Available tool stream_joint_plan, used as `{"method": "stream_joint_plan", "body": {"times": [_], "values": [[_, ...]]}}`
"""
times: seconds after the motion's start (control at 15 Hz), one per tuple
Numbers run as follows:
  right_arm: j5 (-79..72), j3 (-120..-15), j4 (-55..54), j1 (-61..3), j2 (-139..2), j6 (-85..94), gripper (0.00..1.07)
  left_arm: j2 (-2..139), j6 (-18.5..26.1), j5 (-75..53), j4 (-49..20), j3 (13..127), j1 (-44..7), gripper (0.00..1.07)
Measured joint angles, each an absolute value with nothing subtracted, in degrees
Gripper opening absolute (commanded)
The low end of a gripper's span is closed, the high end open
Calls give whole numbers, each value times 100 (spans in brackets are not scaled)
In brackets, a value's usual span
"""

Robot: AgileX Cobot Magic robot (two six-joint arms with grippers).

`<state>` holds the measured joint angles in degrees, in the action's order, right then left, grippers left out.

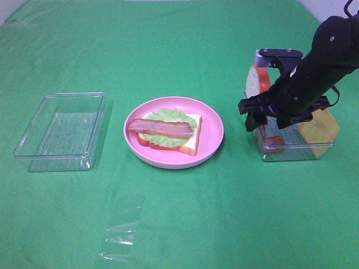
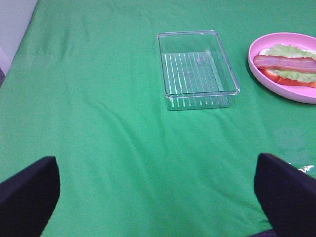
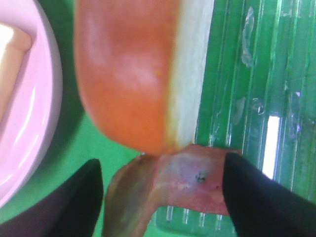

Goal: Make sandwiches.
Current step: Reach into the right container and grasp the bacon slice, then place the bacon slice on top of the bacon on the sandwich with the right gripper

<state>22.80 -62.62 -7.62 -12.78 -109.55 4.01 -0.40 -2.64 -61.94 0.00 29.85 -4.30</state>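
The sandwich (image 1: 167,130) lies on the round pink plate (image 1: 213,134): a white bread slice with orange crust, a green lettuce leaf and a reddish-brown bacon strip on top. It also shows in the left wrist view (image 2: 289,66). My right gripper (image 1: 262,122) is down in the right clear tray (image 1: 297,152). In the right wrist view my right gripper (image 3: 163,162) has its fingers against both ends of a bent reddish slice (image 3: 187,180). An upright bread slice (image 3: 143,69) stands just beyond it. My left gripper (image 2: 157,157) is wide open and empty over bare cloth.
The right tray also holds a yellow cheese square (image 1: 320,126). An empty clear tray (image 1: 63,130) stands left of the plate, also in the left wrist view (image 2: 197,69). A clear plastic film (image 1: 120,235) lies on the green cloth near the front.
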Motion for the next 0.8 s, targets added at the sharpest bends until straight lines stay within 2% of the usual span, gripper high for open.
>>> {"method": "stream_joint_plan", "body": {"times": [0.13,0.2,0.27,0.4,0.8], "values": [[2269,-6262,-762,-1278,-10955,401,28,-40,-264,-6194,0,2985,-430,100],[2263,-6262,-762,-1278,-10955,401,20,-40,-264,-6194,0,2985,-430,100],[2252,-6262,-785,-1278,-10955,401,4,-40,-264,-6194,0,2985,-430,100],[2252,-6262,-831,-1283,-10955,401,0,-40,-264,-6194,0,2985,-430,100],[2252,-6262,-888,-1283,-10955,401,0,-40,-264,-6194,0,2985,-430,100]]}}
